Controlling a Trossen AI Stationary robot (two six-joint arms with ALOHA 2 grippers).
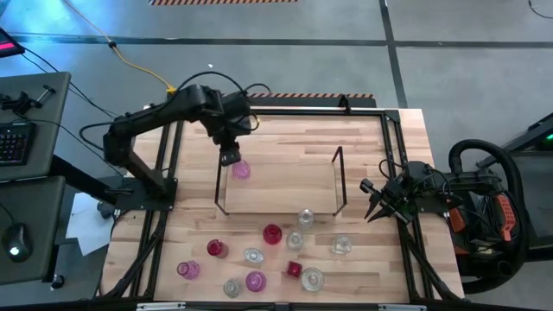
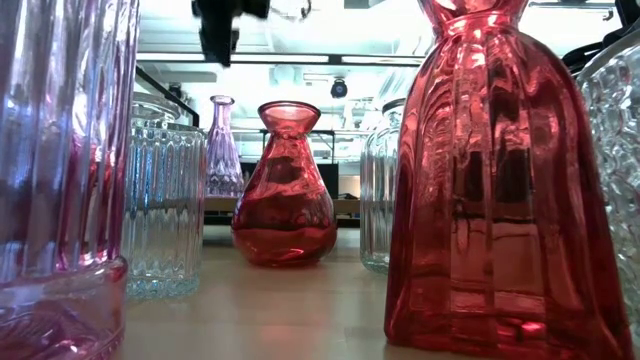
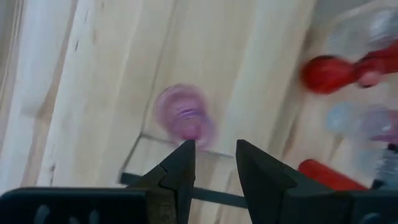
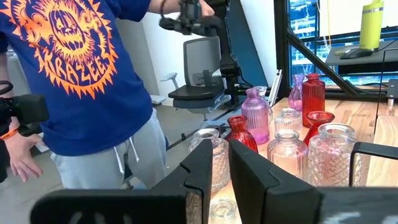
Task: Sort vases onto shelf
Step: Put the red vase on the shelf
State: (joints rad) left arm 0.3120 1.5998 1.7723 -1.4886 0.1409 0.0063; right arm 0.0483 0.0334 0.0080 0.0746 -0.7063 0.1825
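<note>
One pink vase (image 1: 241, 170) stands upright on its base at the left end of the shelf (image 1: 285, 177). In the left wrist view the same vase (image 3: 185, 119) shows from above. My left gripper (image 1: 229, 157) hangs just above and beside it, pointing steeply down, its fingers (image 3: 214, 152) open and empty. Several more vases, among them a red one (image 1: 272, 233), a pink one (image 1: 255, 280) and a clear one (image 1: 306, 216), stand on the table in front of the shelf. My right gripper (image 1: 373, 203) waits at the table's right edge, slightly open and empty.
Dark wire frames (image 1: 339, 177) rise at both ends of the shelf. In the low view the vases crowd the near table, with a tall pink one (image 2: 500, 200) closest. A person in a blue shirt (image 4: 87, 74) stands beyond the table. A desk with a keyboard (image 1: 15, 142) is at the left.
</note>
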